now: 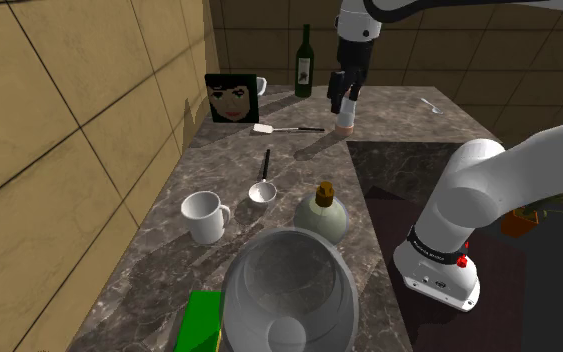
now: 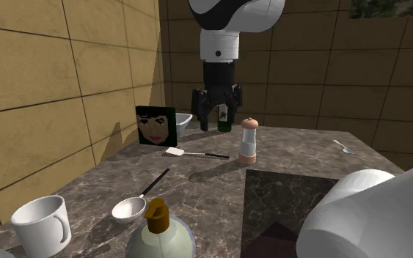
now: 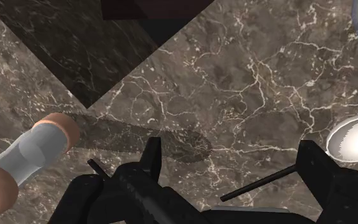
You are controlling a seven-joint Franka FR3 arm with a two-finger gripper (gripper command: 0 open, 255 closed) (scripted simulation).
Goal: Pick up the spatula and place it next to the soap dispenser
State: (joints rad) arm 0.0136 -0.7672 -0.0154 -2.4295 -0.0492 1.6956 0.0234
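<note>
The spatula has a flat white head and a thin black handle. It lies on the marble counter in front of the picture mug, and I also see the spatula in the second exterior view. The soap dispenser, a round pale-green bottle with a brown pump, stands nearer the stand; the second exterior view has the soap dispenser at its lower edge. My gripper hangs open above the counter, close to the spatula handle's end. The gripper holds nothing, as does the gripper seen from the wrist.
A pepper grinder stands right beside the gripper. A ladle lies between spatula and dispenser, and its handle crosses between my fingers. Also around: a wine bottle, a white mug, a large bowl, a dark inset panel.
</note>
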